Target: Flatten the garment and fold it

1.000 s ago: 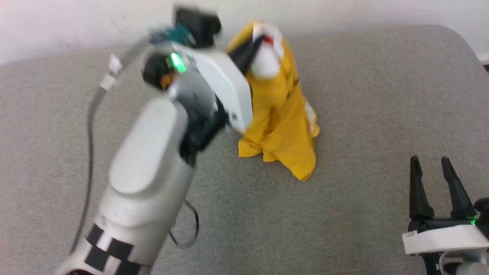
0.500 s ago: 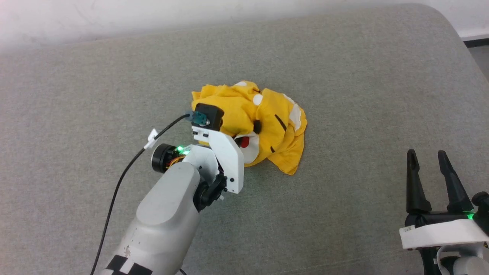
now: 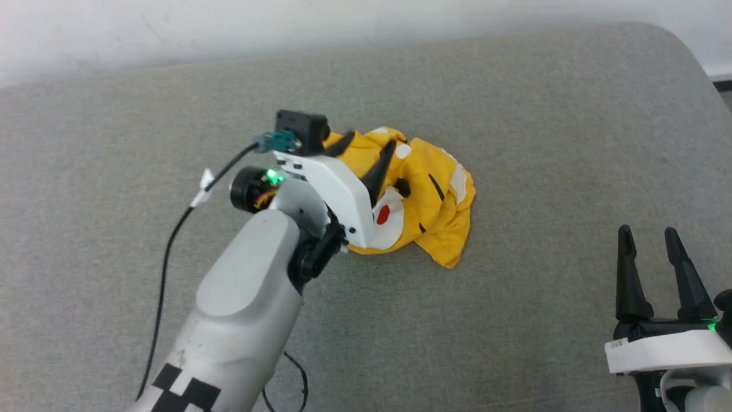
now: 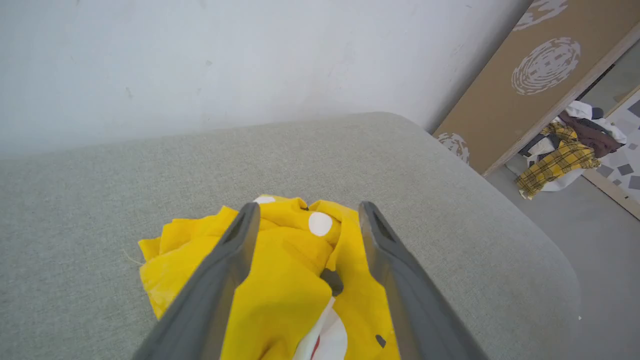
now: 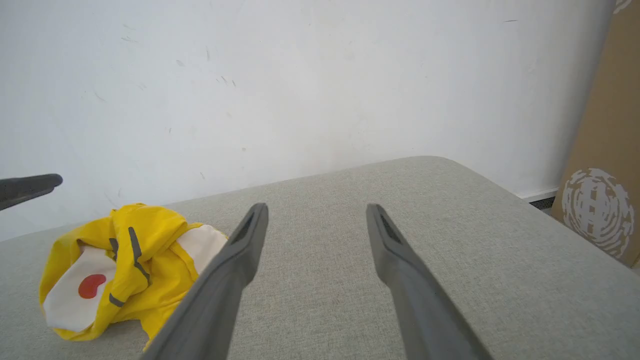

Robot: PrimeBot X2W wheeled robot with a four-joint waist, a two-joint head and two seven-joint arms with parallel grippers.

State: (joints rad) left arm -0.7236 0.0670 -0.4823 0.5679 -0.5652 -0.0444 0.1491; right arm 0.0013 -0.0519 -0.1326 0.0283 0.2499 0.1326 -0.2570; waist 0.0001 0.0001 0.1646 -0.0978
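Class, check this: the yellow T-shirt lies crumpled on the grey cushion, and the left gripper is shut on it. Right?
Not quite: the left gripper is open, jaws apart over the yellow T-shirt, as the left wrist view shows. The rest holds.

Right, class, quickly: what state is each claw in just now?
Left claw: open, poised over the crumpled garment, gripping nothing.
Right claw: open, empty, well apart from the garment.
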